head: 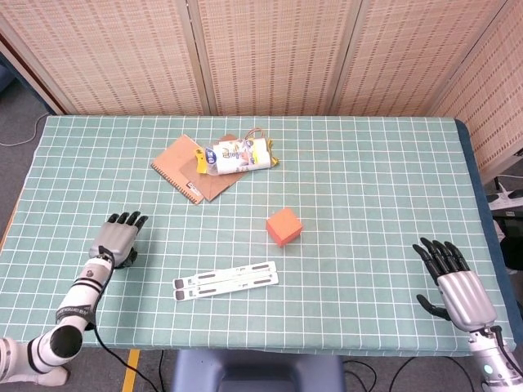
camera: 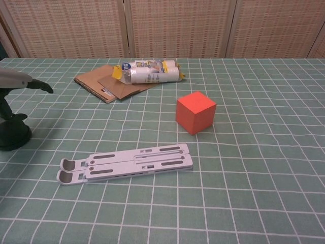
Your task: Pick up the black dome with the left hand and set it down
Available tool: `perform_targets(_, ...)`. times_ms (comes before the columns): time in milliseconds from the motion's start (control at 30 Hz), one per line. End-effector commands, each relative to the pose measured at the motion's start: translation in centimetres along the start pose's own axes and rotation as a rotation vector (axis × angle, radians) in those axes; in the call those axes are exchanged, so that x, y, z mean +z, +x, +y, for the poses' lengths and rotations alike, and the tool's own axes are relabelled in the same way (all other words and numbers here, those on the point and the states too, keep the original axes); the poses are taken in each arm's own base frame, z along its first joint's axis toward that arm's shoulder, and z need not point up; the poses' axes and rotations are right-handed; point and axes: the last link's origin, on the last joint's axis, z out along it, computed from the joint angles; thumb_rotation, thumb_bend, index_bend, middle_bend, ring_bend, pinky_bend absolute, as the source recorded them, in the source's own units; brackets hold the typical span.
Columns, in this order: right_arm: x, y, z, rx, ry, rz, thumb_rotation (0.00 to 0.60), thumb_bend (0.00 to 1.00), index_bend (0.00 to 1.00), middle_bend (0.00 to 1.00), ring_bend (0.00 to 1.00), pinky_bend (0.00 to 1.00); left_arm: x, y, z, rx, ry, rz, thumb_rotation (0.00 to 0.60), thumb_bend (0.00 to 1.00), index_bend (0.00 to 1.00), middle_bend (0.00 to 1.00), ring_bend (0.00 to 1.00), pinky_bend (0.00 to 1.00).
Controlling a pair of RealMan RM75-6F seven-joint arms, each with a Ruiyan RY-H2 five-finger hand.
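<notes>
**Get a Good Hold on the Dome First**

Nearest, on the right side of the desk [head: 368, 163]: the right hand [head: 449, 273], fingers spread wide, holding nothing. No job for it here, so best left alone.

Next, lying flat near the front edge: a white folding stand [head: 226, 280]. Close to the work spot, so watch out for it when lifting.

Just past that, on the left side: the left hand [head: 121, 237], right over the black dome [camera: 12, 136]. From the head view, almost nothing of the dome to see, hidden under the hand. From the chest view, sitting flat on the desk at the far left of the picture, with something dark reaching down to its top. Fingers pointing forward above it. Cannot tell if the hand has a real hold on it yet or only touches it.

So, probably the grabbing step. Wrap the fingers and thumb snugly round the top of the dome before lifting. Squeeze softly, since a round smooth top may slip. Lift straight up, only a little. Move slowly. Set down flat on a bare bit of green cloth, then let go.

Further back, in the middle: an orange cube [head: 283, 226], well apart from the dome.

Furthest: a brown notebook [head: 184, 163] with a white and yellow packet [head: 239, 155] on top. Both well out of the way.
</notes>
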Motion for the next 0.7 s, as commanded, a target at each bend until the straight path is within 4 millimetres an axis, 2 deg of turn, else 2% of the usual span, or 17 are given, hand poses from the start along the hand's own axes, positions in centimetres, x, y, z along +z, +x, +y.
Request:
perform_targets(33, 0.0, 0.0, 0.0, 0.008, 0.004, -0.002, 0.6, 0.18, 0.0, 0.0, 0.0, 0.0, 1.7, 0.7, 1.6, 0.087, 0.015, -0.059, 0.6, 0.44, 0.0, 0.0, 0.0, 0.09)
perform_targets(367, 0.4, -0.4, -0.1, -0.012, -0.002, -0.019, 0.6, 0.18, 0.0, 0.0, 0.0, 0.0, 3.6, 0.6, 1.3, 0.021, 0.04, -0.196, 0.6, 0.44, 0.0, 0.0, 0.0, 0.15)
perform_targets(700, 0.4, -0.2, -0.1, -0.001, 0.004, -0.02, 0.6, 0.18, 0.0, 0.0, 0.0, 0.0, 3.7, 0.8, 1.1, 0.031, 0.073, -0.227, 0.6, 0.44, 0.0, 0.0, 0.0, 0.15)
